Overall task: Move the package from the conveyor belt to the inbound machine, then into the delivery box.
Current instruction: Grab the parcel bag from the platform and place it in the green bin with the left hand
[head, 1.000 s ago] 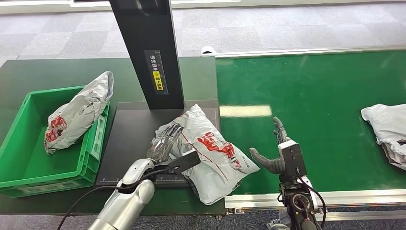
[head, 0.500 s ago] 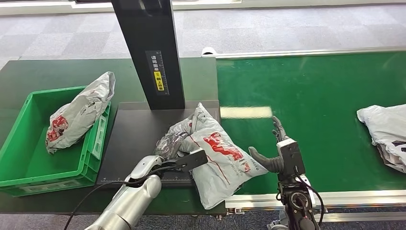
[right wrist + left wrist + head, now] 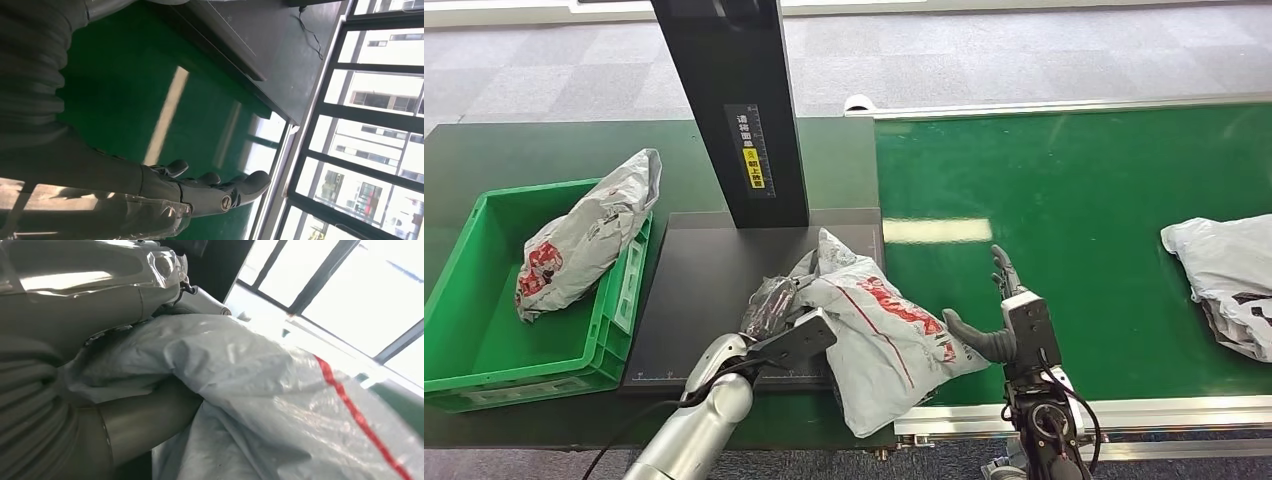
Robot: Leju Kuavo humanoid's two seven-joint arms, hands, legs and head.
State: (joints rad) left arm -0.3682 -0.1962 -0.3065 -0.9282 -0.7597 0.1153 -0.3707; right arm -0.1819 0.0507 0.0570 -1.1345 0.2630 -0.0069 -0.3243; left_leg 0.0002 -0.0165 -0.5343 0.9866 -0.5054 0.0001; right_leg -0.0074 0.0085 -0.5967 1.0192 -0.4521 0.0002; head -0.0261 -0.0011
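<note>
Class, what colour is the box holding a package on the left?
Green; the box shows best in the head view.

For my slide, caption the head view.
Left hand grips package on inbound machine; right hand open.

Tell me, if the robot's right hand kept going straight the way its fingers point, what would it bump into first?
Probably nothing soon. The right hand is open, fingers pointing away across the green conveyor belt, and that stretch looks bare up to the far edge. The package lies beside its thumb, not ahead. How high it hovers is unclear.
</note>
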